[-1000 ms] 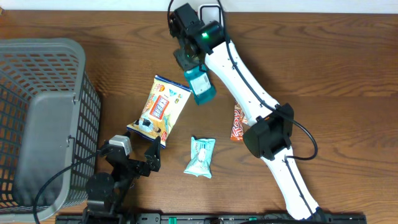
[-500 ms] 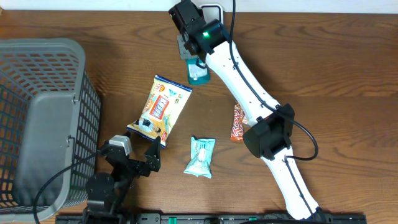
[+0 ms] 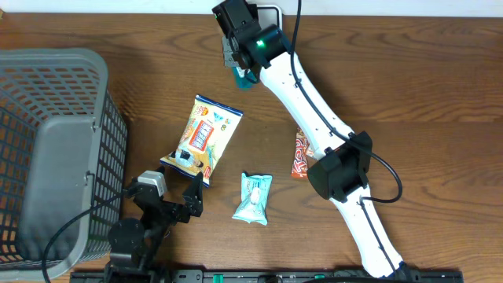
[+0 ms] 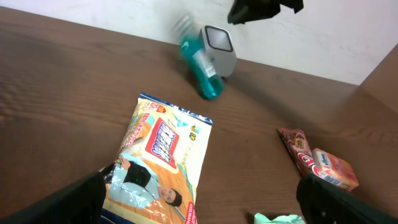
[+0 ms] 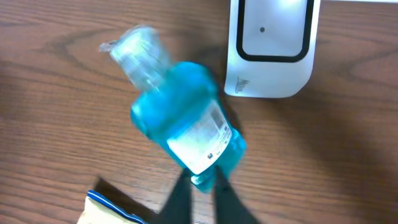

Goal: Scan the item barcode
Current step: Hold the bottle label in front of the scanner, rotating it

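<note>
Well, my right claw (image 5: 199,186) looks pinched shut, 2 dark fingers (image 5: 177,199) meeting at the base of the blurred translucent blue plastic bottle (image 5: 180,118) with white label; grip unclear. Ahead-right of it stands the glossy white rounded scanner (image 5: 268,56). My left claw (image 4: 202,190) gapes wide, empty.

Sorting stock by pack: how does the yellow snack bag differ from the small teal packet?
The yellow snack bag is larger than the teal packet. The bag is yellow-orange with busy print; the packet is pale teal. The bag lies nearer the basket than the packet. Both lie flat on the table, ungripped.
</note>
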`<state>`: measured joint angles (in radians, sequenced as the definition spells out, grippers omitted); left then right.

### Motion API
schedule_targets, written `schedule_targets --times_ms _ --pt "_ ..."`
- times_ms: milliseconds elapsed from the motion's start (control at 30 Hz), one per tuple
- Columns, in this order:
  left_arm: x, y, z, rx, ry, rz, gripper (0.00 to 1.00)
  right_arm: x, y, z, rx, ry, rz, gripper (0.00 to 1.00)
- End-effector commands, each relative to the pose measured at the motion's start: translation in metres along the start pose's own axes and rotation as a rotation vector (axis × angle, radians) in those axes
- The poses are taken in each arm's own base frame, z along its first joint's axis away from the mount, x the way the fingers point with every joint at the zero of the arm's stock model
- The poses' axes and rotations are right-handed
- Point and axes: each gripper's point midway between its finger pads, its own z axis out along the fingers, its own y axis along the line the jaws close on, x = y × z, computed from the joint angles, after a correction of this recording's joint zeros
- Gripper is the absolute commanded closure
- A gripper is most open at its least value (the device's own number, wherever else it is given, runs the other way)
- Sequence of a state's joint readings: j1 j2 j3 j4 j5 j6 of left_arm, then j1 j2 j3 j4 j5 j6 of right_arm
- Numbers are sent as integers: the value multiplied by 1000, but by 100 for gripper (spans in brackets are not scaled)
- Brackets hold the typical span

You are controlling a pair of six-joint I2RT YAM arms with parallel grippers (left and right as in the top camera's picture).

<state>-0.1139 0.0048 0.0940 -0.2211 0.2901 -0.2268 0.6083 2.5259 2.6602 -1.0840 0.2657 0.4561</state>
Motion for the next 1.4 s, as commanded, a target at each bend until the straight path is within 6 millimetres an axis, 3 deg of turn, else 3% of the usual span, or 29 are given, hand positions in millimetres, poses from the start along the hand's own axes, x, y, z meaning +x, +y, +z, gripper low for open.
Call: schedule_targets --times_ms 0,167,400,500,600,733,867,933,1067,1367 --pt "13 2 2 2 40 10 2 7 -6 2 33 19 52 99" --pt "13 2 2 2 40 10 2 9 -5 2 34 23 77 99" --pt "13 2 2 2 40 10 2 20 0 8 31 51 -75 57" --pt "13 2 2 2 40 10 2 25 2 24 24 44 -146 53" --pt "13 2 2 2 40 10 2 27 7 49 3 2 -172 59" --pt "13 2 2 2 40 10 2 19 25 74 -97 -95 -200 50" --pt "13 2 2 2 40 10 2 -12 31 80 -140 -247 -135 64" --pt "13 2 2 2 40 10 2 -25 33 81 -163 -314 -93 79" --pt "13 2 2 2 40 10 2 -41 36 89 -197 -401 -51 96" --pt "13 2 2 2 40 10 2 -42 41 119 -228 -499 -24 99"
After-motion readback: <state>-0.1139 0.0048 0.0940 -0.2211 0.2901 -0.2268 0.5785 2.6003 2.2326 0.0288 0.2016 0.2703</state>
